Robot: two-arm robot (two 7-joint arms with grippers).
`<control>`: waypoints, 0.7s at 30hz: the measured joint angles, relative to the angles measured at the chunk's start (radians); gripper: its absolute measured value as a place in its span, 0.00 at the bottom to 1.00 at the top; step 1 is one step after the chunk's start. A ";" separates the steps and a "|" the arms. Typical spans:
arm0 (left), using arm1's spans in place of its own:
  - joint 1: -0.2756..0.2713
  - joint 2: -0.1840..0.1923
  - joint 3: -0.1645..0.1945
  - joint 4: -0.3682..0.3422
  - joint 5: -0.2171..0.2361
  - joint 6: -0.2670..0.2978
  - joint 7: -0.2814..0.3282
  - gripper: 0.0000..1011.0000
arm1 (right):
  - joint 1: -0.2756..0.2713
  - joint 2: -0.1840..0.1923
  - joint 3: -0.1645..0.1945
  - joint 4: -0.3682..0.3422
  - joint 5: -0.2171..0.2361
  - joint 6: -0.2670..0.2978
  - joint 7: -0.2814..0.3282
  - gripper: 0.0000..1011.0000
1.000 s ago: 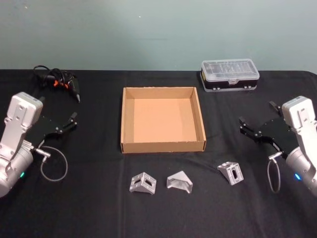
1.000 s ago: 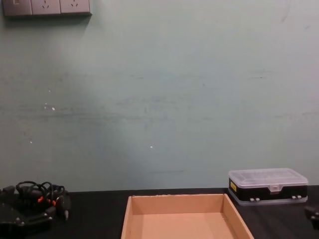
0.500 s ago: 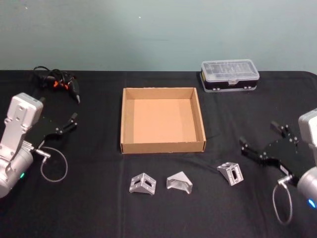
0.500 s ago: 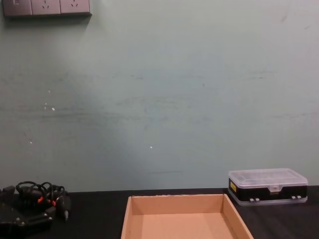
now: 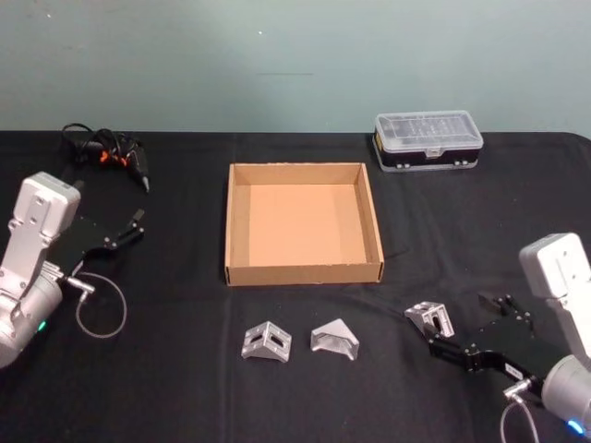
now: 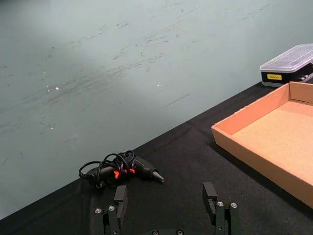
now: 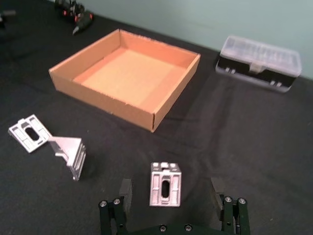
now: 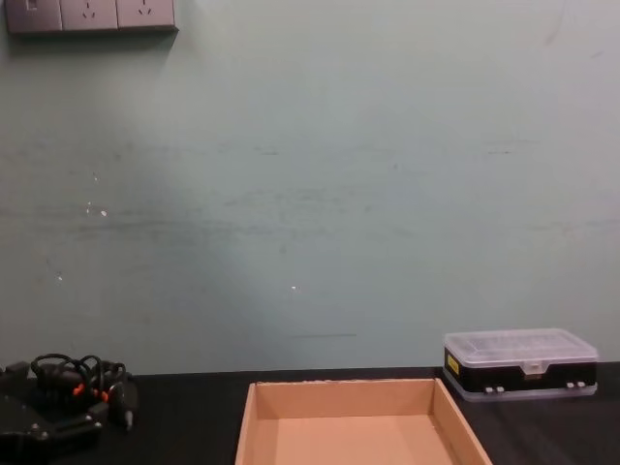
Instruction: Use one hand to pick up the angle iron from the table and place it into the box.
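Three silver angle irons lie on the black table [image 5: 175, 388] in front of the tan box [image 5: 236, 221]. My right gripper [image 5: 459, 323] is low over the table, open, beside the rightmost angle iron [image 5: 430, 318]. In the right wrist view that angle iron [image 7: 165, 184] stands between the open fingers [image 7: 125, 189] of the right gripper [image 7: 171, 188], not gripped. The other two angle irons [image 5: 267, 341] [image 5: 335, 338] lie to its left. The box [image 7: 105, 105] has nothing in it. My left gripper [image 5: 129, 228] hangs open at the table's left side.
A plastic case [image 5: 428, 138] with a clear lid stands behind the box at the right. A black device [image 5: 106, 152] with looped cables and orange marks lies at the far left. The left wrist view shows that device [image 6: 122, 169] and the box wall [image 6: 254, 161].
My right arm has come down and leftward toward the near edge, bringing its open fingers to the rightmost angle iron. The left arm has stayed where it was.
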 joint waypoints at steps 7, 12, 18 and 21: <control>0.000 0.000 0.000 0.000 0.000 0.000 0.000 1.00 | 0.054 -0.044 -0.022 0.036 -0.011 0.084 0.005 0.99; 0.000 0.000 0.000 0.000 0.000 0.000 0.000 1.00 | 0.096 -0.085 -0.027 0.073 -0.012 0.121 0.012 0.99; 0.000 0.000 0.000 0.000 0.000 0.000 0.000 1.00 | 0.128 -0.120 -0.032 0.107 -0.016 0.146 0.018 0.99; 0.000 0.000 0.000 0.000 0.000 0.000 0.000 1.00 | 0.139 -0.134 -0.037 0.121 -0.026 0.153 0.021 0.99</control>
